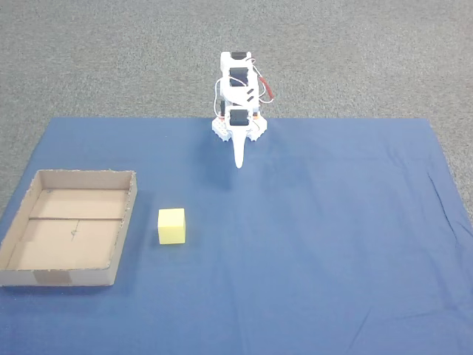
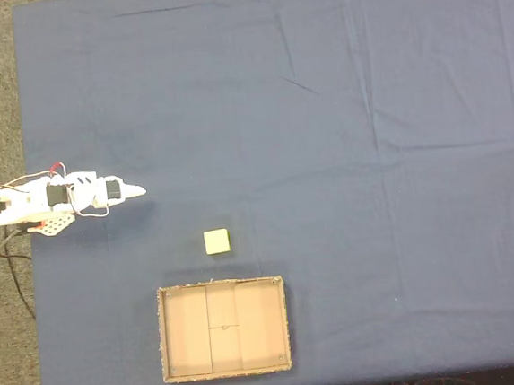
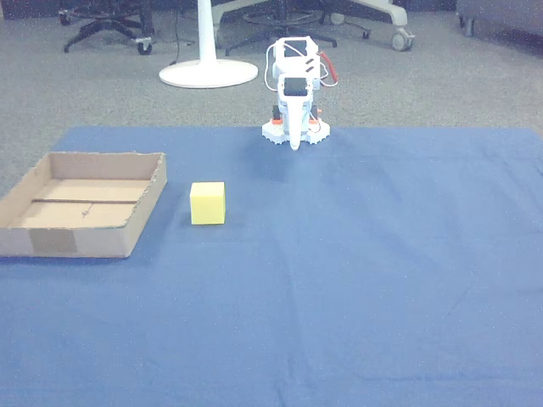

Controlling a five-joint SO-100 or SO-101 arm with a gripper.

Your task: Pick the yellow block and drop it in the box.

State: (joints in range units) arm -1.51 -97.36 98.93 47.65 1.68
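Pick not started: arm folded at the desk's far edge, end effector (image 1: 239,161) looks pressed together and empty, block (image 1: 171,225) on the blue cloth just beside the box (image 1: 29,277), so next it must reach out, spread and descend over it.

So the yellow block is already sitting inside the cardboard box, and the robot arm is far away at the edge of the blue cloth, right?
Not quite. The yellow block is not in the box; it sits on the blue cloth just beside it, with a small gap between them, as both fixed views show. The box holds nothing. The rest is right: the gripper is far off at the cloth's edge.
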